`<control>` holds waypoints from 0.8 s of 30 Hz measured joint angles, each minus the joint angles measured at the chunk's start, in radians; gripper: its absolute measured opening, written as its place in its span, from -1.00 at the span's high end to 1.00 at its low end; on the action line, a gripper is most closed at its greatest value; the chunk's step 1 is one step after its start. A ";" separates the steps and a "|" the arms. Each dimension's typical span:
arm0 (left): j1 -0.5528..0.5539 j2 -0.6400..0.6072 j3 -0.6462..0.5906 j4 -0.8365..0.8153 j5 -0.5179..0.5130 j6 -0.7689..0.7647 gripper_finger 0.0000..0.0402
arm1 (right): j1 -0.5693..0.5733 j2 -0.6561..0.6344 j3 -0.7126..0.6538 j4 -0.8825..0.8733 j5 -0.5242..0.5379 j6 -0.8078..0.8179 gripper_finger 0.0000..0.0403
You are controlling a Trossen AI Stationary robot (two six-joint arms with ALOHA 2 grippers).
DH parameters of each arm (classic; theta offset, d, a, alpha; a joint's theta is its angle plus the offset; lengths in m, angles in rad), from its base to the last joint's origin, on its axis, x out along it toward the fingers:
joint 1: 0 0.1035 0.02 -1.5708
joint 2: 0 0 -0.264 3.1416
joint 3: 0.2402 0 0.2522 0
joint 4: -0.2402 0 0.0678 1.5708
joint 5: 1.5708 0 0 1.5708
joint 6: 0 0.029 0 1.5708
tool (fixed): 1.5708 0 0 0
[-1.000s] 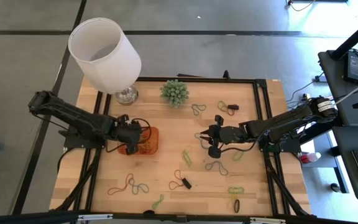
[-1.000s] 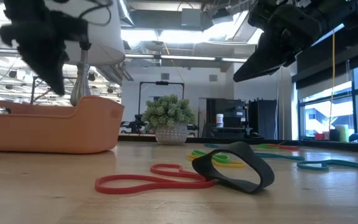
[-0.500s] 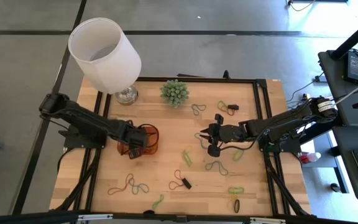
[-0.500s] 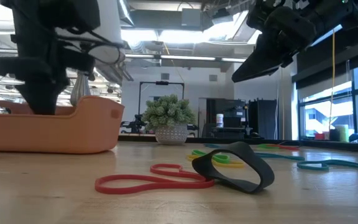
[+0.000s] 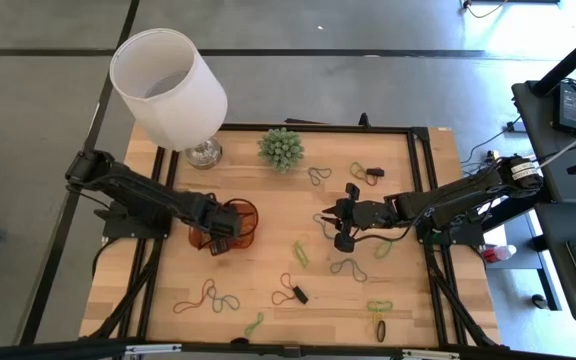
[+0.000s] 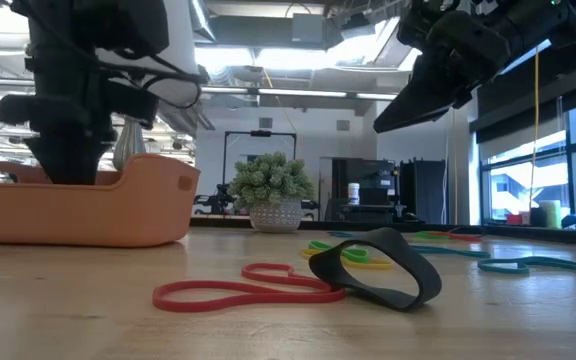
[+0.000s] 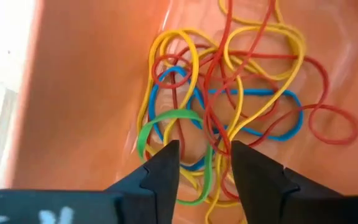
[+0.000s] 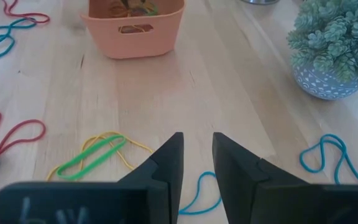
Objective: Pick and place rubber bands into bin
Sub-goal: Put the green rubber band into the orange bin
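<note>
The orange bin point(image 5: 249, 214) stands left of the table's middle and holds a heap of yellow, red, blue and green rubber bands point(image 7: 229, 81). My left gripper point(image 7: 205, 165) reaches down into the bin, open, with a green band point(image 7: 169, 117) lying under the gap between its fingers. My right gripper point(image 8: 197, 155) hovers open and holding nothing above the table's middle, right of the bin point(image 8: 132, 31). A yellow and a green band point(image 8: 98, 155) lie on the wood in front of it. More bands lie scattered, such as a green one point(image 5: 301, 252) and a red one point(image 6: 238, 290). My left gripper points down into the bin with its fingers point(image 7: 163, 171) apart above the heap of bands. Whether the fingertips touch the green band beneath them, I cannot tell.
A lamp with a large white shade point(image 5: 168, 90) stands at the far left corner, and a spiky green plant in a pot point(image 5: 281, 148) at the far middle. A black band point(image 6: 388, 265) lies near the front edge. Loose bands dot the near and right parts of the table.
My left gripper has gone down into the bin, shifting a little toward the table's right and near edges and tipping more steeply downward. In the low view its fingers now stand behind the bin's wall.
</note>
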 joint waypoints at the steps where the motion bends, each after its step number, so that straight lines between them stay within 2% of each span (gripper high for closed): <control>1: 0.000 0.000 0.013 -0.014 -0.001 0.000 0.29 | 0.000 0.000 0.000 0.000 0.000 0.000 0.55; 6: 0.000 -0.005 0.099 -0.117 -0.005 0.027 0.32 | 0.000 0.000 0.000 0.000 0.000 -0.001 0.55; 11: -0.025 -0.044 0.184 -0.168 -0.009 0.027 0.42 | 0.000 0.000 0.000 -0.002 0.000 -0.002 0.55; 15: -0.075 -0.079 0.233 -0.172 -0.023 0.013 0.60 | 0.000 0.000 0.000 -0.014 0.000 -0.002 0.55; 19: -0.145 -0.082 0.256 -0.172 -0.038 0.009 0.92 | 0.000 0.000 0.000 -0.031 0.000 -0.002 0.55; 24: -0.216 -0.056 0.278 -0.167 -0.049 -0.038 0.99 | 0.000 0.000 0.000 -0.034 0.000 -0.002 0.55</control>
